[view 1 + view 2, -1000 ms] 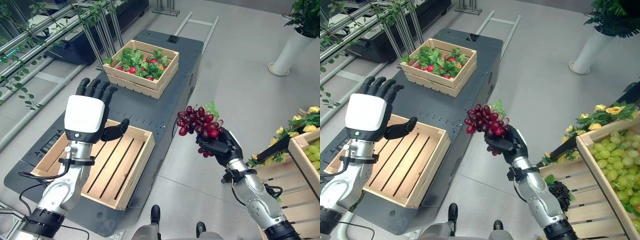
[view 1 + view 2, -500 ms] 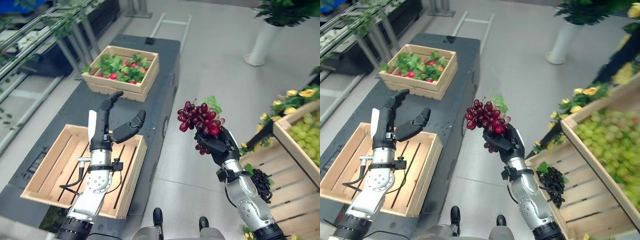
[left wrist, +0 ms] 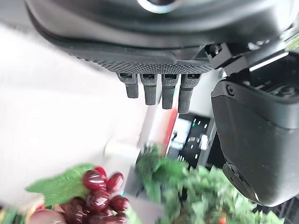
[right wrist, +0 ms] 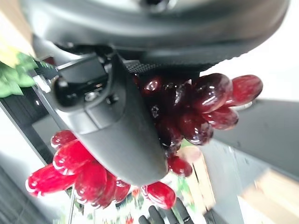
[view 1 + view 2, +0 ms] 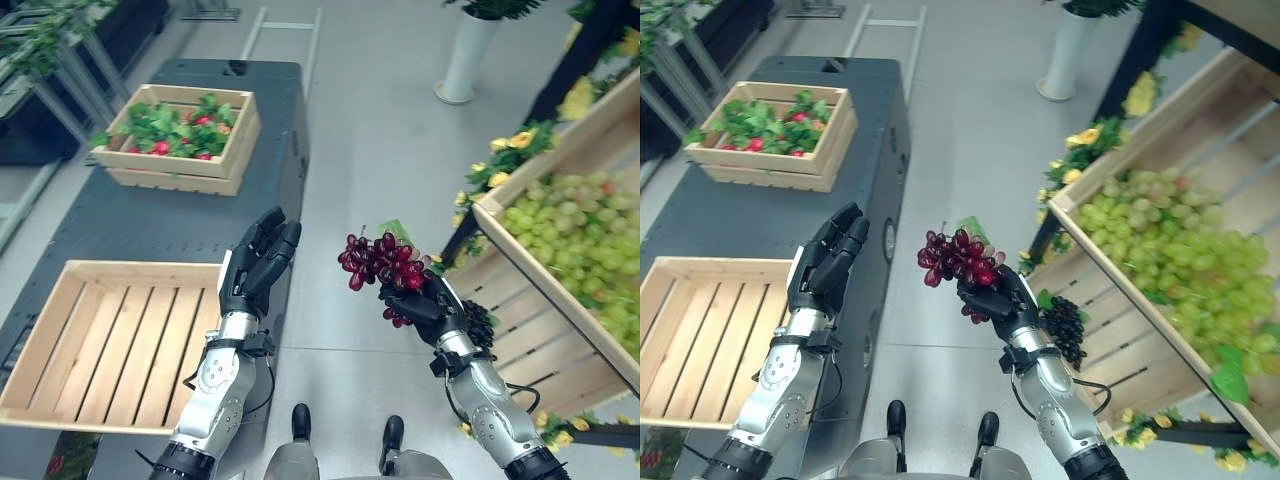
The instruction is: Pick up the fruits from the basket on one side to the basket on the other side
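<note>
A bunch of dark red grapes with a green leaf is held up over the floor, my right hand shut round its lower part. In the right wrist view the thumb lies across the grapes. My left hand stands open just left of the bunch, fingers straight and together, apart from it; its fingers hold nothing. An empty slatted wooden crate lies at the lower left on a dark platform. At the right, a tilted wooden crate holds green grapes.
A second crate with leafy red fruits sits further back on the platform. Dark grapes lie in a lower crate beside my right arm. Yellow flowers trim the right-hand stand. A white planter stands on the floor at the back.
The camera has swung right, bringing the green grape crate into view. My left hand has moved right from over the empty crate and turned towards the bunch. The right hand keeps its hold.
</note>
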You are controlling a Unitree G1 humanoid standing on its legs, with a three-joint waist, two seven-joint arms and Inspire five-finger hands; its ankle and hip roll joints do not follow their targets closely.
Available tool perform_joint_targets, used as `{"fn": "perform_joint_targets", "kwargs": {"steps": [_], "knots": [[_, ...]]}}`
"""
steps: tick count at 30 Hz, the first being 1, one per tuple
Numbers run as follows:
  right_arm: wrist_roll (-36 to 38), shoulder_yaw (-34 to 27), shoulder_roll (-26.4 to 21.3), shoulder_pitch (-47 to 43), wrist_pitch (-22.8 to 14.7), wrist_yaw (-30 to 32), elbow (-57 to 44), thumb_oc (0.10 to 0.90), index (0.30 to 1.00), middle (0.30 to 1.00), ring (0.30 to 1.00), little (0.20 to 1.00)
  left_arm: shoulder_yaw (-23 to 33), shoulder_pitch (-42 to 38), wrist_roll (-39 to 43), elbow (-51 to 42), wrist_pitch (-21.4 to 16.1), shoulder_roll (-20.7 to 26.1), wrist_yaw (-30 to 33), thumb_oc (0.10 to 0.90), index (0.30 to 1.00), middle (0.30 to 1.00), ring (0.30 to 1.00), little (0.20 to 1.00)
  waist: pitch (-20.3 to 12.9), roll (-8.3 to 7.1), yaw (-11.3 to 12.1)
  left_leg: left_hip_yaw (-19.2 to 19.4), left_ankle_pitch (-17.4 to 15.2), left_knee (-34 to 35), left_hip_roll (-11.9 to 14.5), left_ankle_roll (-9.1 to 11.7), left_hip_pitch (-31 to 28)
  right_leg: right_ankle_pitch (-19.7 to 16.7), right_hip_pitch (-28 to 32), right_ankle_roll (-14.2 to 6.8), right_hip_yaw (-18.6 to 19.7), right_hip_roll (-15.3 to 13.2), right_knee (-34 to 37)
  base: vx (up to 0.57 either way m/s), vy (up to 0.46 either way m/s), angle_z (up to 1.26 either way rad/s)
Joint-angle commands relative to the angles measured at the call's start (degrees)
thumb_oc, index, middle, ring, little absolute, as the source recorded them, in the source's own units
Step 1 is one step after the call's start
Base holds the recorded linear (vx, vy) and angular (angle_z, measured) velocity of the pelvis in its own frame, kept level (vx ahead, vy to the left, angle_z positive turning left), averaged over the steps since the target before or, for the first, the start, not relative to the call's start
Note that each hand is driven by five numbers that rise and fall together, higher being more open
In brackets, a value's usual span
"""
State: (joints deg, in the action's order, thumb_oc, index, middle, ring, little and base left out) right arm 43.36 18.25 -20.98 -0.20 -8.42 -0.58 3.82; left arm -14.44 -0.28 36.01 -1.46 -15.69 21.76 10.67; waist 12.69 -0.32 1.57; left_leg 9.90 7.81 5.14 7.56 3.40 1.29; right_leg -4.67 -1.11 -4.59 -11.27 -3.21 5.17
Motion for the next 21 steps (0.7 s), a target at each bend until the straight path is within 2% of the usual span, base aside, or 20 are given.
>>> {"fn": "perform_joint_targets", "kwargs": {"steps": [1, 5, 11, 14, 21], "knots": [[3.95, -2.96, 1.81, -2.34, -6.37, -5.05, -2.93, 0.4, 0.3, 0.3, 0.3, 0.3, -0.01, -5.53, 2.0, -3.43, -9.68, -0.64, -1.76, 0.8, 0.9, 0.9, 0.9, 0.9, -6.1, -2.35, -1.13, -3.18, -6.05, -0.23, -4.37, -2.6, -1.36, 0.82, 1.65, -1.96, 3.05, -2.0, -0.17, -0.03, -0.111, -0.27], [7.06, -3.78, 1.75, -2.32, -6.12, -7.49, 1.43, 0.4, 0.3, 0.3, 0.3, 0.3, 0.32, -4.92, 3.4, -3.16, -9.86, -1.32, -1.88, 0.8, 0.9, 0.9, 0.9, 0.9, -6.22, -2.26, -0.52, -8.99, -6.48, -0.96, -6.05, -2.74, -0.65, 0.91, 1.45, -0.79, 5.35, -0.84, -0.17, -0.01, -0.053, -0.5], [9.9, -5.67, 3.47, -1.95, -8.98, -5.87, 6.2, 0.4, 0.3, 0.3, 0.3, 0.3, 0.33, -3.52, 5.53, -3.15, -8.51, -1.62, -5.45, 0.8, 0.9, 0.9, 0.9, 0.9, -6.34, -1.9, -0.97, -7.24, -6.62, -0.91, -5.48, -2.51, -1.67, 1.12, 2.19, -0.61, 3.88, -1.19, -0.17, 0.04, 0.006, -0.11], [13.06, -8.32, 4.86, -2.48, -10.74, -2.51, 10.43, 0.4, 0.3, 0.3, 0.3, 0.3, 0.3, -2.83, 6.11, -3.78, -6.6, -1.38, -6.99, 0.8, 0.9, 0.9, 0.9, 0.9, -6.57, -1.41, -1.09, -6.77, -7.01, -0.4, -5.5, -2.66, -2.6, 1.3, 2.57, -0.78, 3.57, -1.51, -0.17, 0.08, 0.003, 0.05], [18.89, -12.05, 3.86, -4.94, -12.42, 0.17, 17.9, 0.4, 0.3, 0.3, 0.3, 0.3, -0.49, -3.78, 8.3, -4.29, -3.79, -0.49, -8.47, 0.8, 0.9, 0.9, 0.9, 0.9, -6.1, -0.28, -1.08, -6.43, -7.35, -0.14, -5.55, -2.94, -3.08, 1.89, 2.56, -0.85, 3.52, -1.46, -1.38, 0.05, -0.014, 0.0]]}}
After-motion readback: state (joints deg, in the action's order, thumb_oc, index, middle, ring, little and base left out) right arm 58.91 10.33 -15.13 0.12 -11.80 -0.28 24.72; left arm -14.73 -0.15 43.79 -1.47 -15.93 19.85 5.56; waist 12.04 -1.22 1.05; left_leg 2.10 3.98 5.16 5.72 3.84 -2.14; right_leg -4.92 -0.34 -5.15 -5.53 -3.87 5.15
